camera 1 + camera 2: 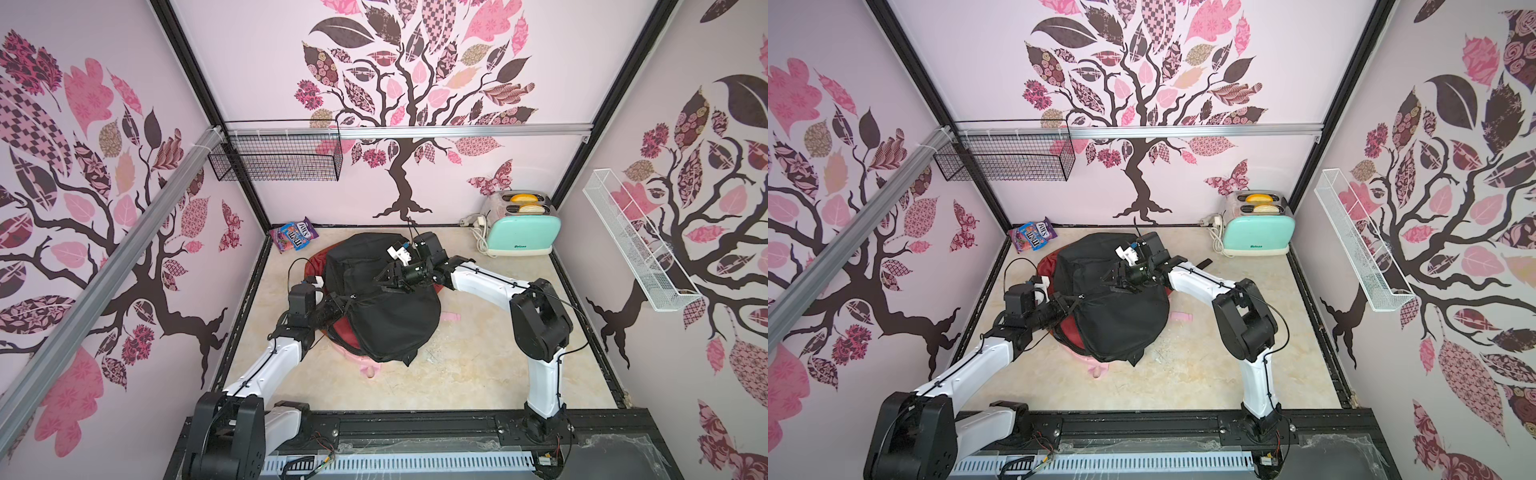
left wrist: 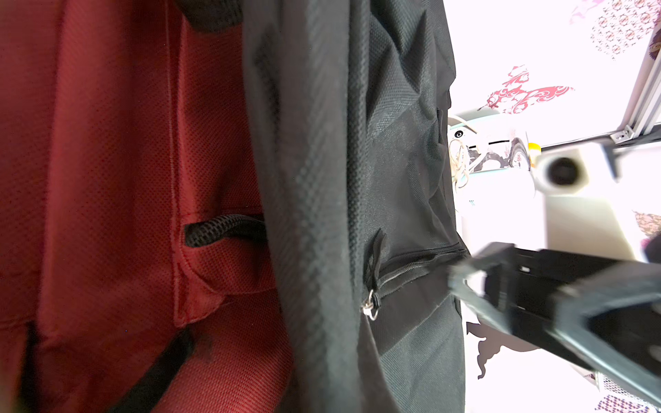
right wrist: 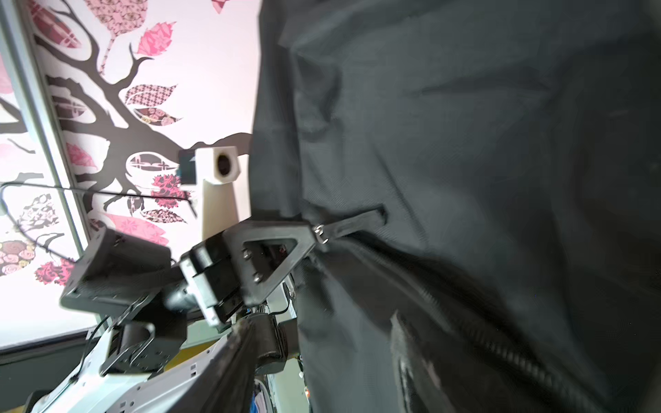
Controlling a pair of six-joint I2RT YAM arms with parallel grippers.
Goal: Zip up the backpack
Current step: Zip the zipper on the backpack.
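Observation:
A black backpack (image 1: 382,307) with a red back panel (image 2: 107,214) lies in the middle of the table in both top views. My left gripper (image 1: 347,305) is at its left edge, shut on a fold of the black fabric. The silver zipper slider (image 2: 370,307) sits close by, and its black pull tab (image 3: 357,219) lies loose on the fabric. My right gripper (image 1: 381,282) hovers over the top of the backpack, open. In the right wrist view its fingers (image 3: 236,354) stand apart with black fabric and the zipper teeth (image 3: 500,343) between them.
A mint toaster (image 1: 521,226) with its cord stands at the back right. A candy bag (image 1: 294,235) lies at the back left. A black wire basket (image 1: 276,160) and a white wire basket (image 1: 631,241) hang on the walls. Something pink (image 1: 368,368) sticks out from under the backpack.

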